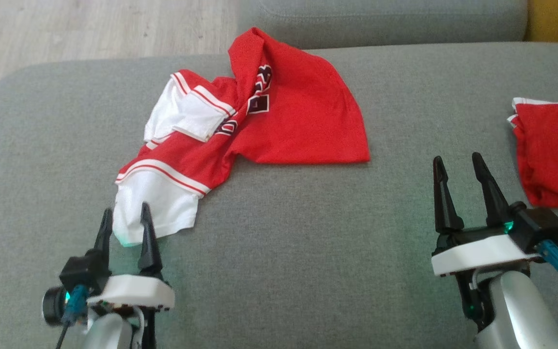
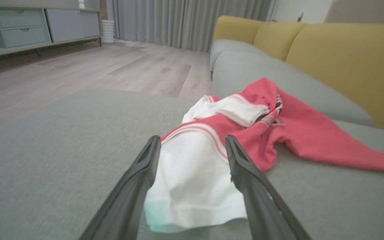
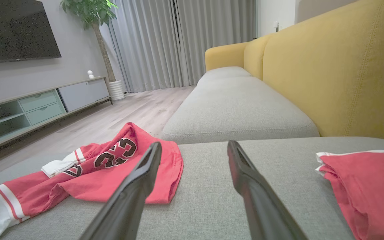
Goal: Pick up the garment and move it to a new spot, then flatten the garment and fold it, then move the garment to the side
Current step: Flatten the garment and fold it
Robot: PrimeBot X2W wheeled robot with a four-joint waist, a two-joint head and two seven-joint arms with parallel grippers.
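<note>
Nearest, head view: left gripper [image 1: 126, 209] at lower left, jaws spread wide, nothing clamped. Its two dark fingers [image 2: 135, 190] straddle the white sleeve end [image 2: 192, 180] of the garment [image 1: 284, 121]. The sleeve cloth lies between them on the cushion. Cannot tell whether either finger actually touches the cloth.

Right gripper [image 1: 457, 158] at lower right, jaws likewise wide apart and empty, over bare grey seat cushion [image 1: 308, 252]. It is well apart from the garment and near a second red piece [image 1: 552, 150].

Middle distance: the garment is a red jersey with white sleeves and red-striped trim. It lies crumpled on the cushion, left of centre. One white sleeve trails toward the left gripper and the other is folded on top of the bunch. Dark lettering shows in the creases. The red body fans out flat to the right, with its hem edge straight.

The second red piece, edged in white, lies at the cushion's right side, partly cut off by the frame edge.

Farther: a second grey cushion [image 1: 385, 19] behind the first, then pale wood floor [image 1: 66, 34].

Right wrist view, farthest: yellow sofa back [image 3: 338, 73], grey curtains [image 3: 178, 40], a low cabinet [image 3: 42, 106], a wall screen [image 3: 15, 30], a potted plant [image 3: 92, 10].
</note>
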